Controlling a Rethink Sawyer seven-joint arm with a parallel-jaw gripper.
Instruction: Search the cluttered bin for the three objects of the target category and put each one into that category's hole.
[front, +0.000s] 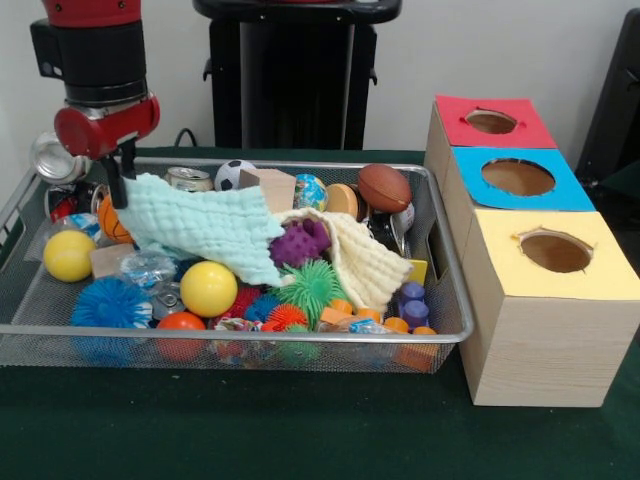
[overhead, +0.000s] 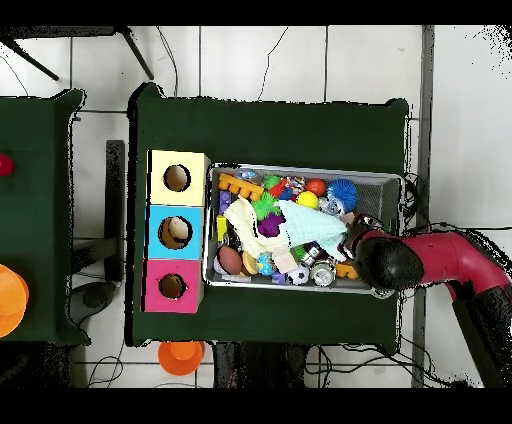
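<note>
Worktop (front: 300, 430): carrying bin and boxes.
Bin (front: 250, 335): sitting below the fingers.
Mint cloth (front: 205, 228): fingers (front: 117, 178) appearing to be pinching its corner; grip unclear.
Advice: peeling it clear, exposing balls such as purple spiky ball, well inward of the fingers.

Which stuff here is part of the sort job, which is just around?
Job:
- wire bin of mixed toys
- mint cloth, at the gripper, covering part of the pile
- red box, blue box, yellow box, each with a hole

Just around:
- orange cup on the floor
- side table
</note>
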